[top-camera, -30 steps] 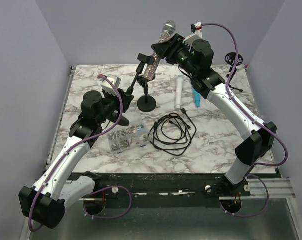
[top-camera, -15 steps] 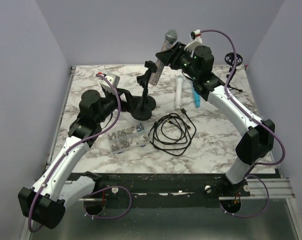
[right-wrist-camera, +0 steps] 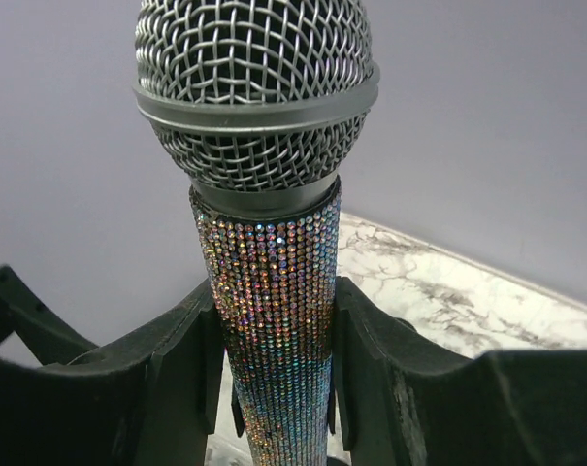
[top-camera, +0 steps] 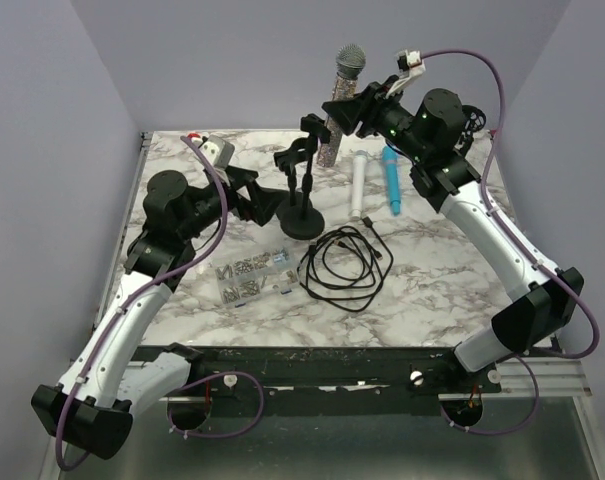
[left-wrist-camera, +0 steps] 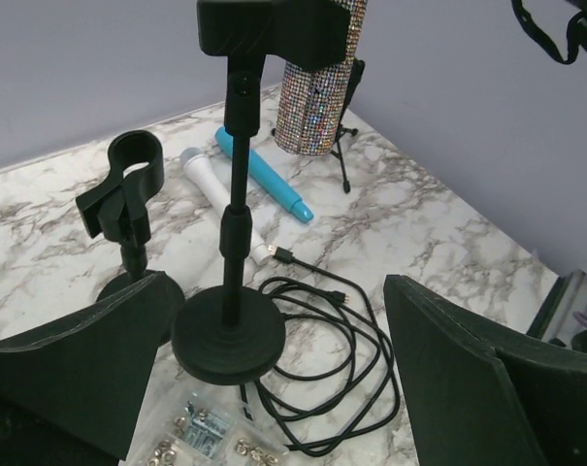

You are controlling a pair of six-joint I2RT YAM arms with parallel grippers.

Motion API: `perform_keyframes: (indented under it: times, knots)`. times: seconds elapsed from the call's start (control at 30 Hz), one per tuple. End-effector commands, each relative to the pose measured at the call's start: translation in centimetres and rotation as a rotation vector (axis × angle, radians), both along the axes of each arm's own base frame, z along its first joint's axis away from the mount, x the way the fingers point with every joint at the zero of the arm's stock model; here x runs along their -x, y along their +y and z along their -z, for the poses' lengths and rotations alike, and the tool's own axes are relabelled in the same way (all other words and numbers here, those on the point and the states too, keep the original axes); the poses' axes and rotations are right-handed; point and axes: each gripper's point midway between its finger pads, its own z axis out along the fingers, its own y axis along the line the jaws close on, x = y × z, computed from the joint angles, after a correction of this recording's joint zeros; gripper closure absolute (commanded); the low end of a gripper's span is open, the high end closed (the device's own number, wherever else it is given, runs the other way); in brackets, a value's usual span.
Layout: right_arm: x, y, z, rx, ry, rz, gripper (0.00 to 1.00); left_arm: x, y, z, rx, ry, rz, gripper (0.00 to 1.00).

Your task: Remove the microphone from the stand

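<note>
Nearest the near edge, a clear plastic box (top-camera: 250, 276) of small metal screws lies left of centre. Just right of it, a loose coil of thin black cable (top-camera: 344, 265) sprawls on the marbled worktop (top-camera: 452, 270). Open marble runs from the cable to the right edge.

Further in, the left end effector (top-camera: 260, 197) has its broad matte-black fingers spread wide, and the stand (top-camera: 300, 222) is just beyond the gap. A second ago it was closed in on the stand's pole; now it has opened and risen a little. The stand is upright, with a round black disc base and a thin jointed pole. The clip (top-camera: 312, 125) at its top still holds the microphone. In the left wrist view, a shorter stand (left-wrist-camera: 128, 184) with an open C-shaped holder stands just beside it.

Right of the stands, a white microphone (top-camera: 359, 185) and a blue microphone (top-camera: 392, 180) lie side by side, pointing toward the far edge.

Farthest back, the microphone (top-camera: 348, 60) is upright in the air over the far edge. The right end effector (top-camera: 340, 108) pinches its rhinestone-covered body below the grey wire-mesh head. A second ago it leaned low at the stand; now it is higher, further right and still in the clip. A small black tripod (top-camera: 469, 115) sits at the far right corner.
</note>
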Motion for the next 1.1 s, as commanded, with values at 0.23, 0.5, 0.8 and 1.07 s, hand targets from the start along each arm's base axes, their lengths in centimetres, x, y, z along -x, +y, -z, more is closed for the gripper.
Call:
perform_keyframes:
  times: [0.23, 0.5, 0.8, 1.07]
  knots:
    - [4.4, -1.5, -3.7, 0.211, -0.313, -0.051, 0.99, 2.3, -0.8, -4.6, 0.156, 0.025, 0.238, 0.05]
    - [4.4, -7.3, -0.2, 0.351, -0.235, 0.220, 0.99, 1.7, -6.0, -6.0, 0.141, -0.056, 0.421, 0.08]
    - [10.3, -14.2, 2.4, 0.345, -0.129, 0.401, 0.99, 1.4, -13.0, -5.8, 0.112, -0.201, 0.570, 0.07]
    - [15.2, -21.6, 4.5, 0.350, -0.069, 0.644, 0.99, 2.5, -17.7, -4.2, 0.071, -0.209, 0.683, 0.07]
